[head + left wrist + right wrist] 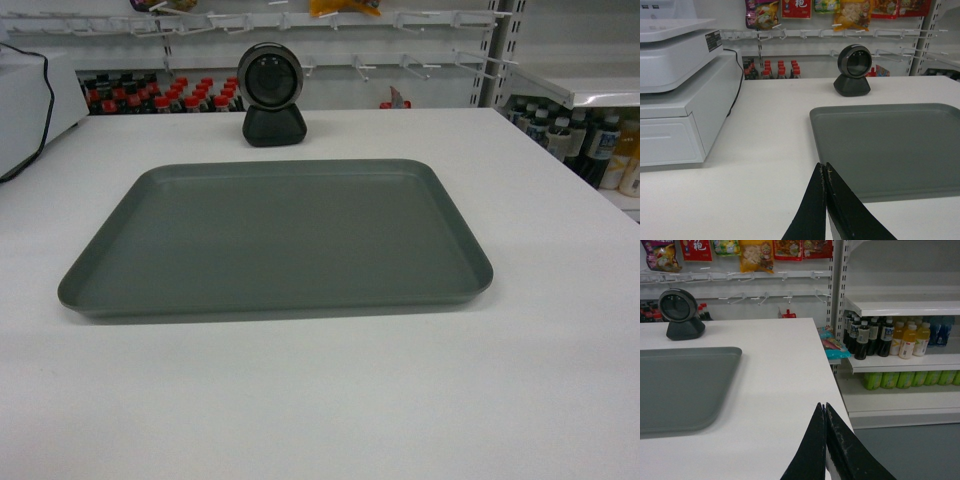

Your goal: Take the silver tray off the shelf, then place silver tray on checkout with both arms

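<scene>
Silver tray [275, 240] lies flat mid-checkout [320, 400], bare white top on every side of it. Scanner [272, 95] stands just behind the tray's far rim, apart from it. White register [680, 90] blocks my left flank; open lane between it and the tray. My left gripper [825, 172] and right gripper [824, 410], jaws pressed together, sit clear of the tray's near corners. Bottle shelves [900, 360] stand beyond the right edge.

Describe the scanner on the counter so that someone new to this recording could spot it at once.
Find the white checkout and the silver tray lying flat on it. Just beyond the tray's far edge stands the scanner: a round black face ringed in silver on a squat black base. Nothing else on the tabletop is round or upright.
</scene>
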Robot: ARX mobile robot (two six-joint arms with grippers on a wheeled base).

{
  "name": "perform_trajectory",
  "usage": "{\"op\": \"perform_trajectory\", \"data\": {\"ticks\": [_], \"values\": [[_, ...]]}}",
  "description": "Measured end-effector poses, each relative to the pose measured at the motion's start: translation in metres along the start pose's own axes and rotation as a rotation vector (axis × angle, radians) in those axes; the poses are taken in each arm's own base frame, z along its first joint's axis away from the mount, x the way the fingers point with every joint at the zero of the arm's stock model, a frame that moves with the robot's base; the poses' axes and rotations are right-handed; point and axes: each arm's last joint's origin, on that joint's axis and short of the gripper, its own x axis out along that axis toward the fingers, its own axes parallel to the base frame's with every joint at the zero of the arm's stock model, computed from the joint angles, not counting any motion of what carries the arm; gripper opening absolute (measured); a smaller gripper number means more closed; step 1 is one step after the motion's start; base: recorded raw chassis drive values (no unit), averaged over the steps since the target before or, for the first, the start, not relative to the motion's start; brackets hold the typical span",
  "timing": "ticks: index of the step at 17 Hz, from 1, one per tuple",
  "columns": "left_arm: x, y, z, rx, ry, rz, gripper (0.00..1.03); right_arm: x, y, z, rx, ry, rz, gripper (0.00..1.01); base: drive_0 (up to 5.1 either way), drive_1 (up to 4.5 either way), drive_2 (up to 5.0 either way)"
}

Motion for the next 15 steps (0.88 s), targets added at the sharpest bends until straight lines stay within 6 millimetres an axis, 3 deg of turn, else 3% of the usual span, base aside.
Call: {"op": "perform_trajectory", "data": {"ticks": [13, 15], "values": [[-0.018, 0.0, 0.001, 0.0, -0.001, 0.0, 0.02, -0.022, 0.0, 0.002, 0.0, -0.004, 0.0, 0.02, 0.0, 0.0, 0.0], [-0.026, 0.0, -0.006, 0.0, 0.056, -0.002, 0.02, -0.024, 0.0, 0.002, 0.0, -0.002, 0.0, 0.02, 0.0, 0.0, 0.0]]}}
